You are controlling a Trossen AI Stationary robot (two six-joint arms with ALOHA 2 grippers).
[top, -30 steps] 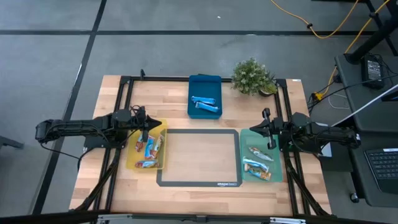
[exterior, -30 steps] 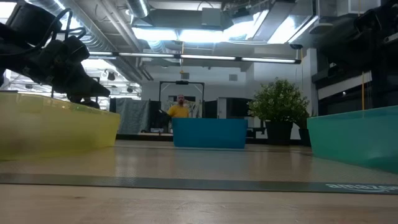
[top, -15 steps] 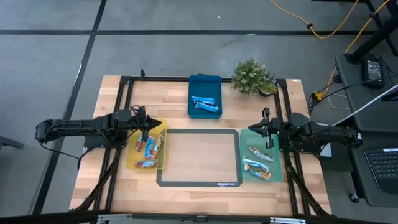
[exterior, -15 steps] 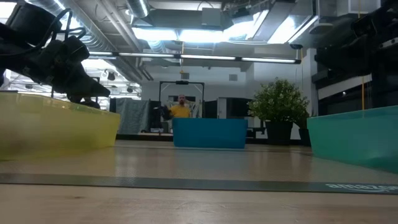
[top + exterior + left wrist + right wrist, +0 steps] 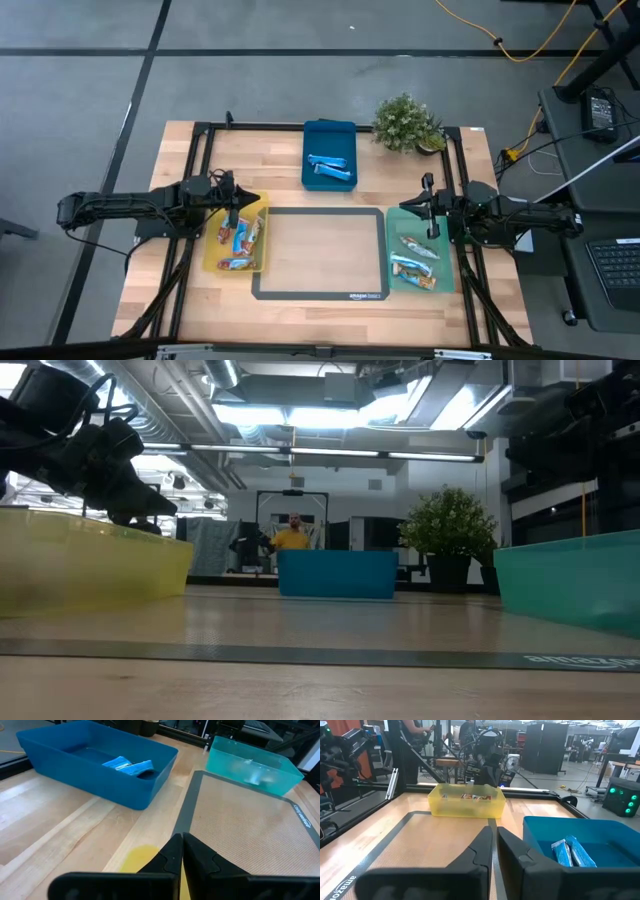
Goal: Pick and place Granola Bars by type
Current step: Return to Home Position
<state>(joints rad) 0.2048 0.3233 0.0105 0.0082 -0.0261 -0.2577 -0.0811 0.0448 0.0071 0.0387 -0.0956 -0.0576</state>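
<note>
Bars (image 5: 238, 238), light and slippery, are being judged best pinched midway; left end effector (image 5: 180, 837) and right end effector (image 5: 494, 830) are being clenched empty.

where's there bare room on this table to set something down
The mat, bordered by the yellow bin, green bin and blue bin, is bare: the biggest free patch. Wood along the front edge of the table is free too. Crowded: every bin holds granola bars, the left end effector hangs over the yellow bin, the right end effector at the green bin's far rim.
</note>
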